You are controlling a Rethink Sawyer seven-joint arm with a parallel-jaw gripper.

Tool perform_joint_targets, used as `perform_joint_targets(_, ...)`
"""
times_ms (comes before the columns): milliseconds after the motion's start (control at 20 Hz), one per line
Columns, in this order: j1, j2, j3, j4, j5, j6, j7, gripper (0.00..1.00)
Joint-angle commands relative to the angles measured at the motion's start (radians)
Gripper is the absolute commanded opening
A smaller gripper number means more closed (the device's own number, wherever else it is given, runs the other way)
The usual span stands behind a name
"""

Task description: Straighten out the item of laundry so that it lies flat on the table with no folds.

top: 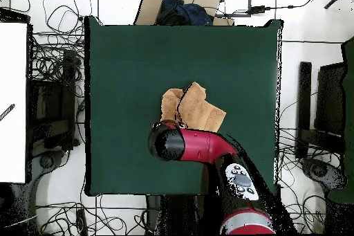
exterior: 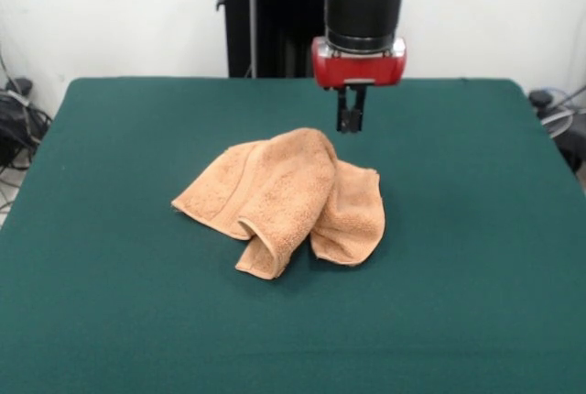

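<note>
A peach-orange terry-cloth hand towel (exterior: 284,200) lay crumpled near the middle of a large table (exterior: 476,275) topped with dark green felt. The cloth was bunched into several lobes: a flatter flap spread to the left with a woven band running along it, a thick fold rolled forward at the near side, and a rounded pouch drooped to the right. From straight above, the towel (top: 196,109) showed as an uneven patch at the table's centre, partly covered by the arm (top: 200,144).

The robot's red and black arm came down from the top of the front view, ending in a red wrist collar. Below it hung a small black gripper (exterior: 351,122), poised just above and behind the far edge of the towel, apparently not touching it. Its two tips looked close together with nothing between them, though the gap was too small to judge with certainty. No readable writing, brand or label showed on the towel, table or arm.
</note>
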Motion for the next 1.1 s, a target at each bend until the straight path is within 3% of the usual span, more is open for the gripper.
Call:
perform_joint_targets(50, 0.027, 0.047, 0.045, -0.019, 0.027, -0.009, 0.165, 0.0)
perform_joint_targets(150, 0.039, 0.044, 0.029, -0.02, 0.026, -0.01, 0.173, 0.0)
perform_joint_targets(200, 0.042, 0.043, 0.024, -0.021, 0.027, -0.01, 0.175, 1.0)
perform_joint_targets(1100, 0.043, 0.075, 0.041, -0.048, 0.04, 0.002, 0.164, 1.0)
